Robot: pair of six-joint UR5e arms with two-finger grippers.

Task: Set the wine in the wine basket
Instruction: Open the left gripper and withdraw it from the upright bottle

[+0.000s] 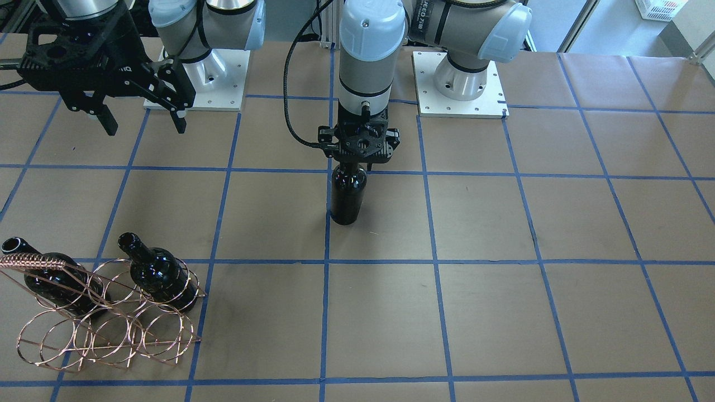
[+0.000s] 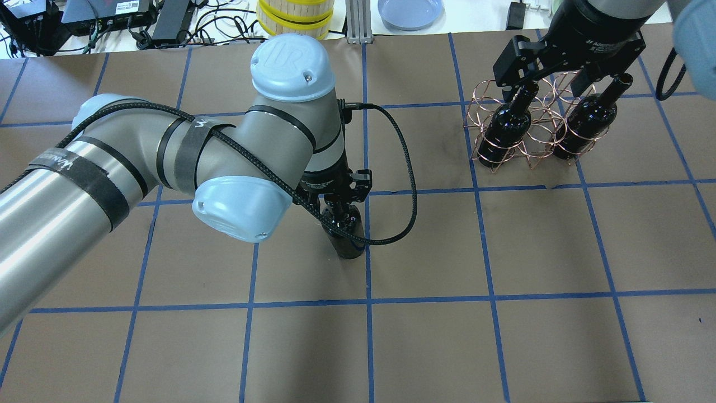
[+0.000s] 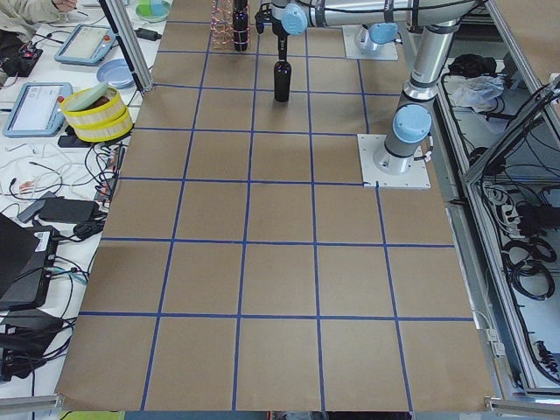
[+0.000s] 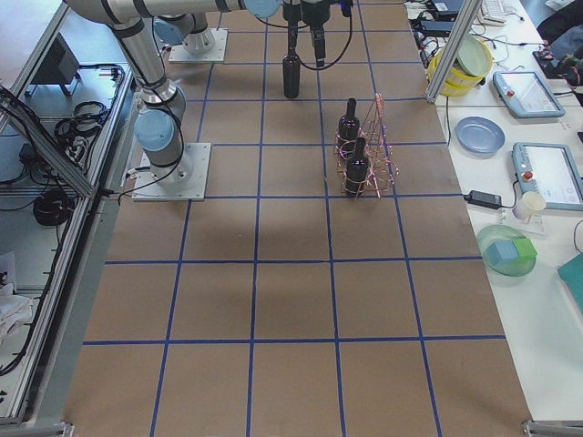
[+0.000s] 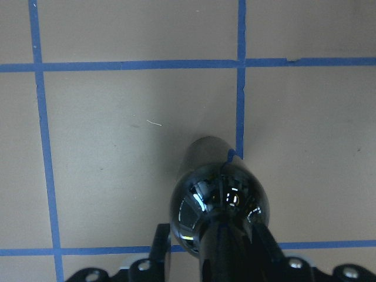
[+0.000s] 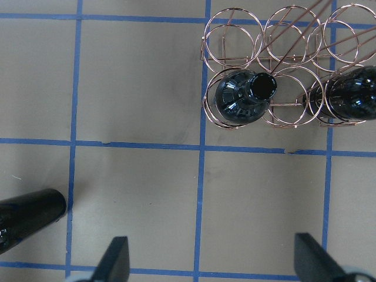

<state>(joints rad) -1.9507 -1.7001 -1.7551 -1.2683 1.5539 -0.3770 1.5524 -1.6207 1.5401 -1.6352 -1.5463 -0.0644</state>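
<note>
A glossy black wine bottle (image 1: pixel 348 192) stands upright near the table's middle, and its base touches the paper. My left gripper (image 1: pixel 351 163) is opening around its neck from above; this also shows in the overhead view (image 2: pixel 335 201) and the left wrist view (image 5: pixel 214 249). The copper wire basket (image 1: pixel 106 329) holds two more black bottles (image 1: pixel 159 276) (image 1: pixel 53 279) with an empty slot between them. My right gripper (image 1: pixel 145 125) is open and empty, high above the table. In the right wrist view it (image 6: pixel 214 264) hangs back from the basket (image 6: pixel 282 35).
Both arm base plates (image 1: pixel 195 84) (image 1: pixel 461 89) sit at the robot's edge. A black cable (image 2: pixel 411 184) loops beside the standing bottle. A yellow-banded wooden stack (image 2: pixel 293 17) and a blue plate (image 2: pixel 410 11) lie beyond the far table edge.
</note>
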